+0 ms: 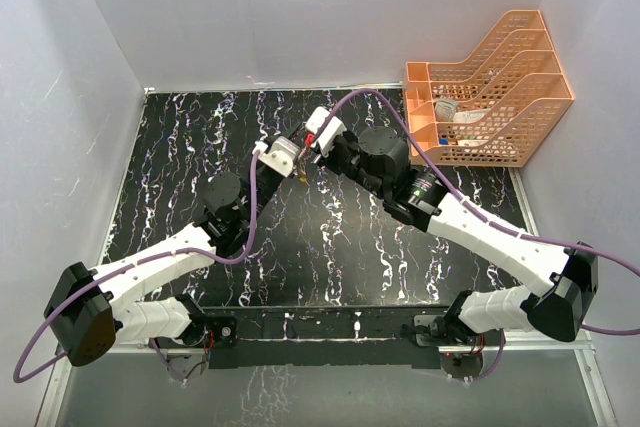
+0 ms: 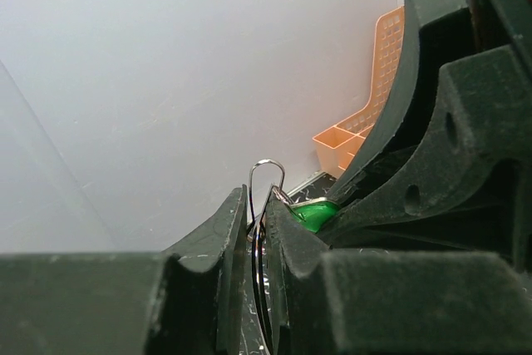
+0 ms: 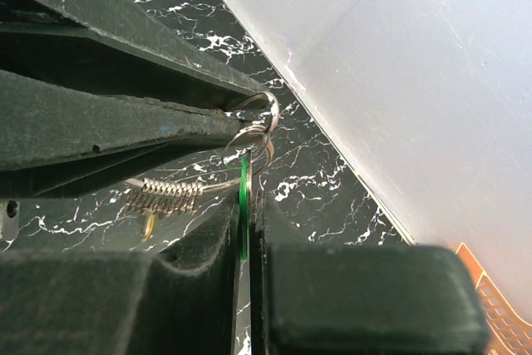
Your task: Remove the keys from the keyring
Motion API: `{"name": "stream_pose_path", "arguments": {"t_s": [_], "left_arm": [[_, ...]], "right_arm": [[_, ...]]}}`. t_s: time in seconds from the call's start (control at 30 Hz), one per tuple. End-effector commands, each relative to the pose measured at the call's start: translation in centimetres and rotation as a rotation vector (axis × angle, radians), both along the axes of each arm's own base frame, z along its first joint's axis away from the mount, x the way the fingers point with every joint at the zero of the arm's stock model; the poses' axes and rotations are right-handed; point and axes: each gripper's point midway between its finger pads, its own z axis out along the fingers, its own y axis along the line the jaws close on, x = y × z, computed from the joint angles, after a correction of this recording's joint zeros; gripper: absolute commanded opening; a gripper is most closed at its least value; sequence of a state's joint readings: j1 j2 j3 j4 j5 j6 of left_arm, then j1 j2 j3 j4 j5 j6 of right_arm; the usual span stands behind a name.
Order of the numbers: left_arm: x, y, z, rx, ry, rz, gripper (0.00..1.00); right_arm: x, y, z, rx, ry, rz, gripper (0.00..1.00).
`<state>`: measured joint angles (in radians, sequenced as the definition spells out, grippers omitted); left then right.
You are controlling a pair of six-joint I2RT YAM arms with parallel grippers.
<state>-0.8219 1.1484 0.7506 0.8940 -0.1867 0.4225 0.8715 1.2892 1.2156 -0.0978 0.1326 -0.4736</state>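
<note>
Two grips over open table (image 1: 350, 247) — left end effector (image 2: 258, 230) on keyring (image 2: 266, 161), right end effector (image 3: 247, 230) on green key (image 2: 314, 214).

I find the keyring (image 2: 268, 161) bright polished metal wire; the green key (image 2: 314, 215) head glossy plastic; the left end effector (image 2: 258, 226) matt, grainy black.

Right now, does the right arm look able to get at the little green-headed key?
Seemingly yes: the right gripper is shut on the green-headed key itself, while the left gripper pinches the thin silvery wire keyring beside it.
</note>
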Motion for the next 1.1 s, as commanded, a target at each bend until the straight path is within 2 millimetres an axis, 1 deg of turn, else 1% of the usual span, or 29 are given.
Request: {"name": "stream_pose_path", "arguments": {"t_s": [0.0, 0.27, 0.37, 0.5, 0.53, 0.7, 0.83, 0.97, 1.07], "left_arm": [[-3.1, 4.9, 10.4, -0.276, -0.262, 0.061, 0.00], [-3.6, 4.0, 11.1, -0.276, -0.296, 0.011, 0.00], [-3.9, 4.3, 11.3, -0.275, -0.308, 0.013, 0.00], [-4.1, 4.8, 11.6, -0.272, -0.323, 0.027, 0.00], [-4.5, 5.2, 12.2, -0.289, -0.347, 0.033, 0.00], [-4.9, 5.8, 13.0, -0.296, -0.380, 0.050, 0.00], [-4.7, 6.1, 13.3, -0.308, -0.392, 0.071, 0.00], [-4.7, 6.1, 13.5, -0.325, -0.401, 0.070, 0.00], [-4.8, 6.2, 13.9, -0.345, -0.412, 0.072, 0.00]], "right_arm": [[0.0, -1.6, -3.7, -0.119, 0.096, -0.033, 0.00], [-2.0, 0.5, -3.8, -0.087, 0.191, 0.103, 0.00], [-2.0, 0.5, -4.5, -0.109, 0.228, 0.097, 0.00], [-2.1, 0.5, -5.9, -0.141, 0.281, 0.087, 0.00], [-2.2, 0.4, -6.2, -0.149, 0.296, 0.084, 0.00], [-2.7, -0.1, -6.7, -0.172, 0.353, 0.071, 0.00], [-3.7, -0.1, -6.8, -0.181, 0.395, 0.102, 0.00], [-4.9, 0.5, -6.8, -0.180, 0.437, 0.168, 0.00], [-5.2, 0.6, -8.0, -0.214, 0.481, 0.178, 0.00]]}}
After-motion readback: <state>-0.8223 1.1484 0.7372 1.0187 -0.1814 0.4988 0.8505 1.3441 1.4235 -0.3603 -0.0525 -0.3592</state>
